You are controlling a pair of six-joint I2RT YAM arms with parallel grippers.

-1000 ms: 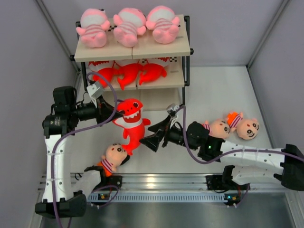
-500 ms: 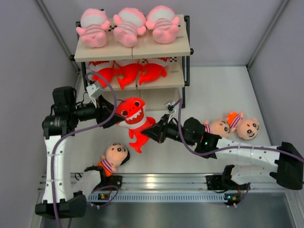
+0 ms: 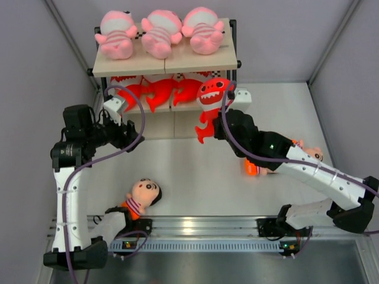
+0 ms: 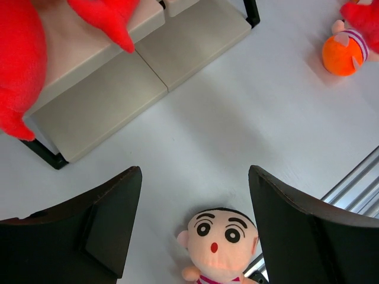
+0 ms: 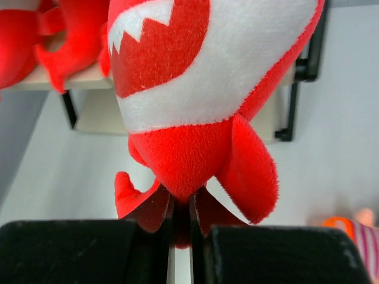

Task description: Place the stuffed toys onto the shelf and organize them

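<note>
Top view.
- Left arm [image 3: 66, 195]: rises from its base at 7 o'clock and bends at the elbow. The forearm runs toward 3 o'clock.
- Left hand [image 3: 127, 134]: fingers [image 4: 106, 231] spread wide, nothing between them.
- Right arm [image 3: 314, 171]: stretched long from its base at 4 o'clock, reaching toward 10 o'clock.
- Right hand [image 3: 217, 123]: fingers [image 5: 155, 212] pinched almost together on the lower end of a red shark [image 5: 201, 89], which is held off the table.
</note>
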